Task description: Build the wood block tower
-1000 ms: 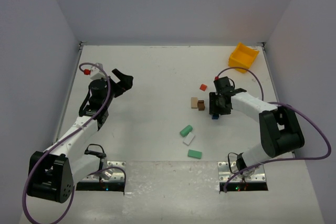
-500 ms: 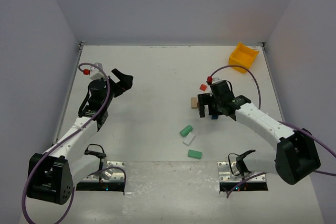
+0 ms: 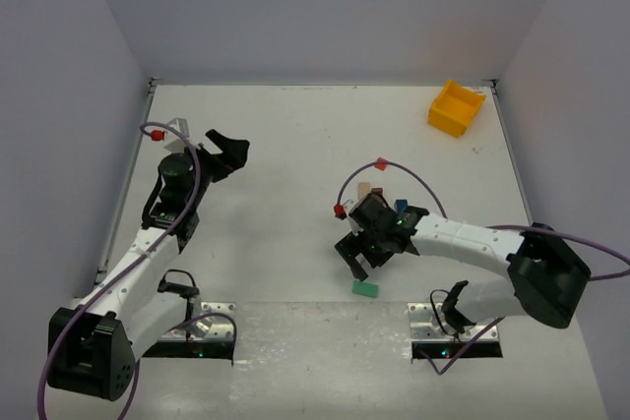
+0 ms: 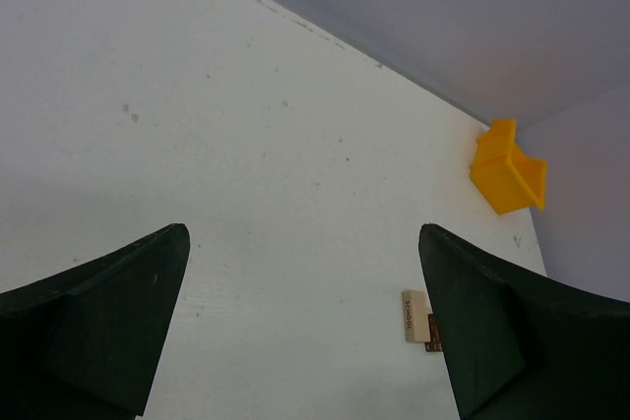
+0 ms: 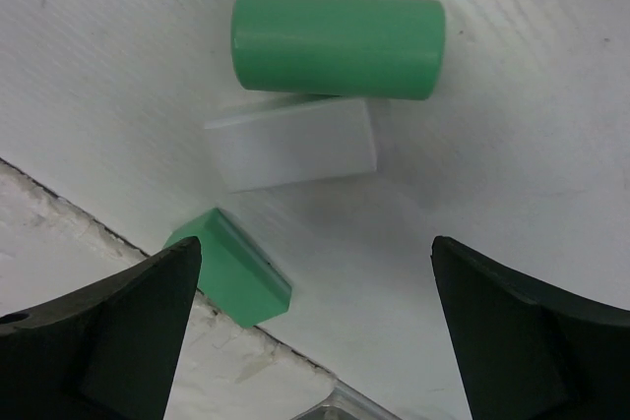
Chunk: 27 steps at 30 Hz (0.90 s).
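Observation:
No tower stands; the blocks lie loose. In the right wrist view a green cylinder [image 5: 337, 43], a white block [image 5: 292, 145] and a green rectangular block [image 5: 228, 278] lie on the table ahead of my open, empty right gripper [image 5: 315, 341]. From above, my right gripper [image 3: 357, 257] hovers over the cylinder and white block and hides them; the green block [image 3: 365, 289] lies just in front of it. A tan block [image 3: 365, 190], a red block [image 3: 381, 163] and a blue block [image 3: 401, 206] lie behind it. My left gripper [image 3: 228, 150] is open and empty at the far left.
A yellow bin [image 3: 457, 107] stands at the back right, and also shows in the left wrist view [image 4: 506, 166]. That view shows the tan block [image 4: 413, 318] with a brown block [image 4: 431, 333] beside it. The table's rough near edge [image 5: 148, 341] runs just past the green block.
My right arm swung from the tan and brown blocks toward the near left and now hangs over the green cylinder and white block. The left arm barely moved.

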Each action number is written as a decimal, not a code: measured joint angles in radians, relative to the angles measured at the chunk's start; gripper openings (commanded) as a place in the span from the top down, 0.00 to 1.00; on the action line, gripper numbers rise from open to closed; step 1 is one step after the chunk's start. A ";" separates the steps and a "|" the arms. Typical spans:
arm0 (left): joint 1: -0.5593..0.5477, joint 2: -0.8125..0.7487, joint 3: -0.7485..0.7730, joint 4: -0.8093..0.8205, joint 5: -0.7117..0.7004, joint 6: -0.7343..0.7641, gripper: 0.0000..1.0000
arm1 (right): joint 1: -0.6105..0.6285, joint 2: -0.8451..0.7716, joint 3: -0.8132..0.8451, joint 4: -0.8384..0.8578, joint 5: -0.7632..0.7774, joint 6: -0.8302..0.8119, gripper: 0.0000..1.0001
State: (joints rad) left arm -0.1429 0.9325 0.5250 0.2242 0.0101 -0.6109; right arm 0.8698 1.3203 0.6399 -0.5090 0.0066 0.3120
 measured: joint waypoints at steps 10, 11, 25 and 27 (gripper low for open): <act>0.000 -0.026 -0.006 -0.004 0.002 0.000 0.00 | 0.076 0.151 0.019 0.089 0.042 -0.063 0.01; 0.000 -0.026 -0.006 -0.004 0.002 0.000 0.00 | 0.076 0.166 0.021 0.094 0.049 -0.071 0.01; 0.000 -0.016 -0.007 -0.004 0.002 0.000 0.00 | 0.076 0.199 0.040 0.153 0.051 -0.075 0.37; 0.000 -0.016 -0.007 -0.004 0.001 0.000 0.00 | 0.076 0.197 0.039 0.158 0.042 -0.074 0.52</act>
State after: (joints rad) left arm -0.1429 0.9165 0.5175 0.2199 0.0114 -0.6109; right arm 0.9459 1.5169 0.6786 -0.3514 0.0490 0.2383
